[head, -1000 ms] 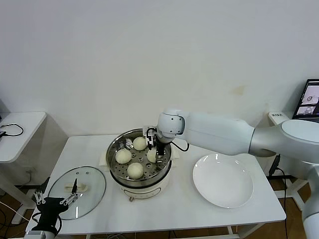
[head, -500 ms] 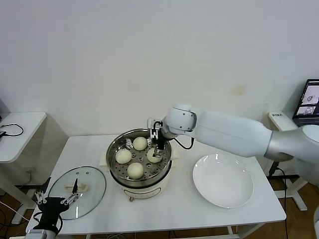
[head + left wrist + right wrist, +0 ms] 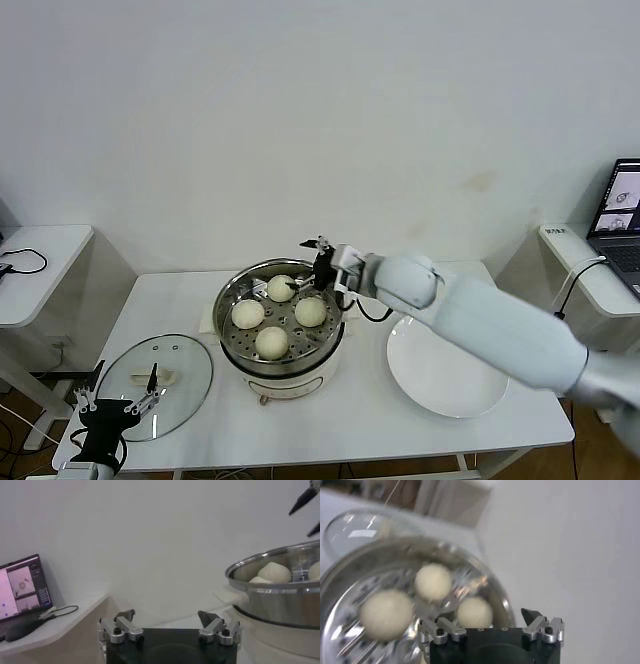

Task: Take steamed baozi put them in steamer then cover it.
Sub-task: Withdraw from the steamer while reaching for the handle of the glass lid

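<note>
All four buns loaded, lid not yet on.
Buns [image 3: 272, 342] sit in steamer [image 3: 280, 330]; right hand [image 3: 322, 262] wide, empty (left hand [image 3: 112, 408] likewise); lid [image 3: 155, 385] on counter [image 3: 340, 415].

Setting: an indoor test room or robotics lab, staged as a small cooking station. A plain white wall [image 3: 300, 120], bare of cabinets or fittings, is seen behind a white table [image 3: 350, 420] on thin legs. A side table [image 3: 40, 260] with a black cable [image 3: 25, 262] is placed at the left. At the right, an open laptop [image 3: 622, 205] with a lit screen is set on another white surface. Kitchenware is limited to an electric steamer [image 3: 280, 320], a glass lid [image 3: 155, 385] and a white plate [image 3: 447, 362], all laid out on the table. A robot arm [image 3: 480, 320] is extended over the table.
</note>
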You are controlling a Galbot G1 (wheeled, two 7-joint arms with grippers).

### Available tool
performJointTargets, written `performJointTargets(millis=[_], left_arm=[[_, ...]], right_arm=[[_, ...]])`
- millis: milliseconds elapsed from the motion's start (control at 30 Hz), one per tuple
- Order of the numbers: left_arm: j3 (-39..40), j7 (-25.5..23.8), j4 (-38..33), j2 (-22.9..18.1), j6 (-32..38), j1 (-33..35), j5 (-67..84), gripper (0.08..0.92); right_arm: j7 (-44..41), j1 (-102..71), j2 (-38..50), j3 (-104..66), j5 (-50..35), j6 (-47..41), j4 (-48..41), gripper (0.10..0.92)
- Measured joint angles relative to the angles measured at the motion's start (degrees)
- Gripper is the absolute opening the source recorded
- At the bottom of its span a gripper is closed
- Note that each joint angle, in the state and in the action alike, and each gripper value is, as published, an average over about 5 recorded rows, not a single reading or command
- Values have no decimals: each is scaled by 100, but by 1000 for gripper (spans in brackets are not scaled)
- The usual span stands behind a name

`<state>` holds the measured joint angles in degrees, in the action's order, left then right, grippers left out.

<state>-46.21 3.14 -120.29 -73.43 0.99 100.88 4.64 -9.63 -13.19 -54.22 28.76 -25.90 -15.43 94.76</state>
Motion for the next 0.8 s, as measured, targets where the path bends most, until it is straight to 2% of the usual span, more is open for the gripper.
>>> performJointTargets(millis=[200, 367, 533, 800], left_arm=[[103, 55, 117, -73, 89, -93, -123, 823], [144, 145, 297, -47, 231, -211, -400, 823], [59, 311, 642, 36, 404, -394, -1182, 823], [-227, 626, 1407, 349, 801, -469, -3421, 823]], right_arm=[[126, -1758, -304, -1863, 529, 1199, 101, 823], [40, -3170, -770, -3408, 662, 1869, 275, 823], [-15, -4439, -1273, -4774, 645, 2050, 572, 823], [-77, -6068, -1839, -6368, 690, 2011, 1103, 823]])
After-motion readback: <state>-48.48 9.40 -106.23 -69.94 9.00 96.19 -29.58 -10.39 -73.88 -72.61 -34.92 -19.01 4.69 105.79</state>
